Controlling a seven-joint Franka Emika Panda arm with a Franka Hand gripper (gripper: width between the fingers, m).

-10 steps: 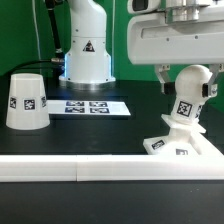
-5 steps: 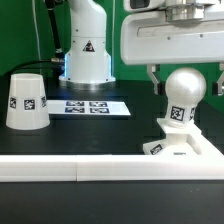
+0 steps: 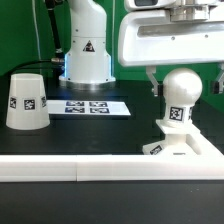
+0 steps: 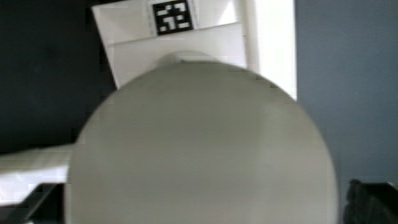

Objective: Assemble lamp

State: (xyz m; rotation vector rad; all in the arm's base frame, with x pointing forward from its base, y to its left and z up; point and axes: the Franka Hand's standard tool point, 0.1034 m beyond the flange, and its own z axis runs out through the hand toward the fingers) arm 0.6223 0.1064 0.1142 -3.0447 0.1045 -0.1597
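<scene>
A: Exterior view first. How does the gripper (image 3: 186, 90) stand?

B: Open. Its two dark fingers (image 3: 154, 84) hang on either side of the bulb (image 3: 184, 86), spread wider than the ball. On the exterior view's right a sliver of green background shows between finger and ball. It grips nothing.

A: And the bulb itself?

B: It's a smooth, matt white sphere on a flaring neck, and the neck carries a black-and-white square tag. It stands upright on the flat square base (image 3: 185, 148), on the black table (image 3: 100, 135) at the exterior view's right. I cannot tell whether the neck is locked into the base.

A: The other parts?

B: The shade (image 3: 27, 100) is a white truncated cone, also tagged, sitting wide end down. It is well apart from the bulb, at the exterior view's left. The marker board (image 3: 92, 106) lies flat on the table between the two. A plain white rail (image 3: 90, 170) runs along the front.

A: Now the wrist view.

B: The bulb (image 4: 196, 150) fills about half the picture as a pale, featureless dome, out of focus. Beyond it shows a flat white stretch of the base (image 4: 169, 45) with one crisp tag. Dark shapes at two corners beside the ball are too blurred to name. This view does not show how far apart the jaws are.
</scene>
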